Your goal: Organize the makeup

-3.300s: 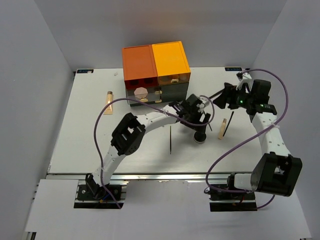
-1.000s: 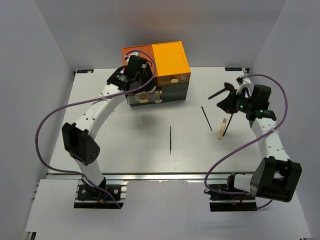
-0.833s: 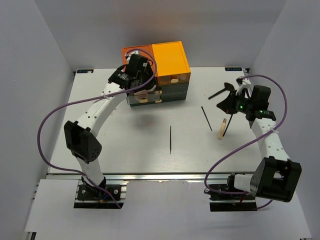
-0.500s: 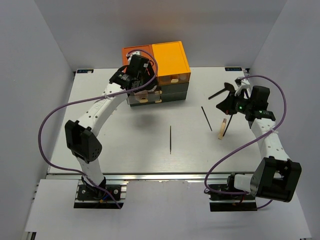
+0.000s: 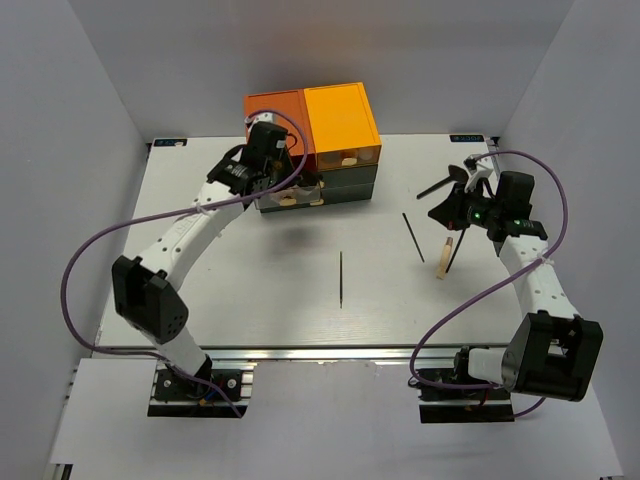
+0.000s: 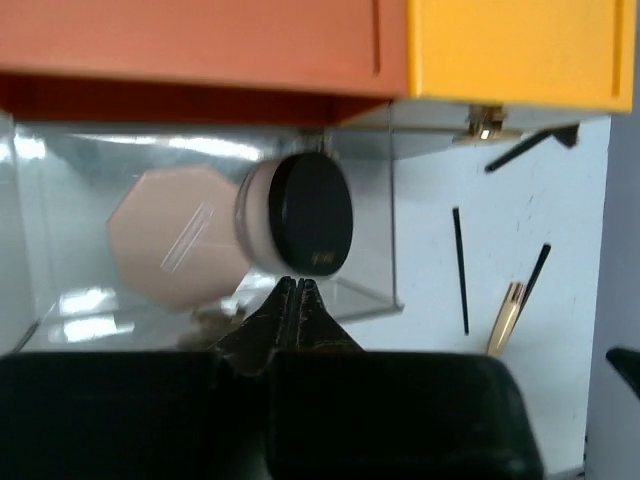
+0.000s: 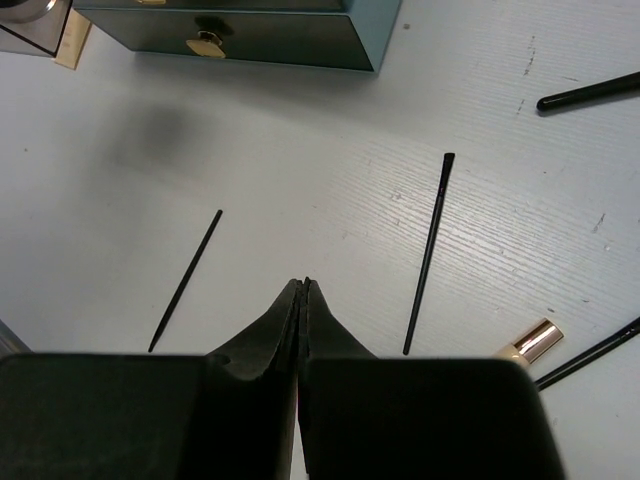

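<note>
In the left wrist view, a clear drawer (image 6: 360, 250) of the orange-and-dark drawer box (image 5: 312, 128) stands pulled out. Inside it a small black round jar (image 6: 308, 212) lies on its side against a pink puff (image 6: 165, 235). My left gripper (image 6: 297, 283) is shut and empty just in front of the jar. My right gripper (image 7: 303, 285) hovers shut and empty over the table, between two thin black sticks (image 7: 185, 280) (image 7: 427, 250). A beige tube (image 5: 443, 257) and another stick (image 5: 456, 250) lie below the right gripper (image 5: 440, 213).
A dark brush (image 5: 440, 183) lies right of the box, above the right gripper. One black stick (image 5: 341, 278) lies alone mid-table, another (image 5: 412, 236) slants nearer the tube. A dark drawer with a gold handle (image 7: 207, 42) is closed at the box's lower right.
My left gripper has closed, letting go of nothing visible, and its arm has risen and moved far over to the box. Seconds ago it was mid-table at the jar. The right arm barely moved.
</note>
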`<state>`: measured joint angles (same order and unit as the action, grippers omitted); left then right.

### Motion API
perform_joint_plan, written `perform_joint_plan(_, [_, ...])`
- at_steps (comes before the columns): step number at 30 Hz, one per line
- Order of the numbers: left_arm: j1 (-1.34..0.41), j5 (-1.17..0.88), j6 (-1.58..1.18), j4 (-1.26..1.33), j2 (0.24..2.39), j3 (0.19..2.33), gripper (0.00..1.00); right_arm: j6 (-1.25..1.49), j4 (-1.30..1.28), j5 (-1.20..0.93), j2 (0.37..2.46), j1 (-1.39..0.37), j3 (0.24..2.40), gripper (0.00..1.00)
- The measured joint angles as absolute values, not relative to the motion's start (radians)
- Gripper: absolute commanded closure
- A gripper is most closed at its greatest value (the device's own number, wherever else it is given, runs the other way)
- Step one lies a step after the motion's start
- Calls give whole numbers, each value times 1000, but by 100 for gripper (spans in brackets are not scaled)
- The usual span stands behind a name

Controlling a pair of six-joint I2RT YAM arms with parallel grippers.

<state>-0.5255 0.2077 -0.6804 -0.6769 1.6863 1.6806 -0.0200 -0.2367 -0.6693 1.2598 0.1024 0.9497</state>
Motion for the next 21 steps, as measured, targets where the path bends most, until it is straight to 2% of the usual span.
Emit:
perform_joint_plan(10, [-525,101,-682,-591,1339,1288,100,-32,-236,-669,1271,97,950,100])
perform_joint_plan(15, [-525,80,-682,-553,1334,1229,100,-34,-236,-669,1287,89,950,100])
perform_joint_plan(16, [-525,80,-682,-547,1358,1231,96,-34,-236,-669,1290,88,950,100])
perform_joint_plan(17, [-525,82,-682,-545,1391,1237,86,-34,-236,-669,1291,88,950,100])
perform_joint_plan(20, [-525,105,-683,-546,1504,1274,84,-35,-236,-668,1293,83,950,100])
perform_joint_plan(21, [-525,115,-682,-545,1540,1291,72,-36,-236,-667,1293,83,950,100])
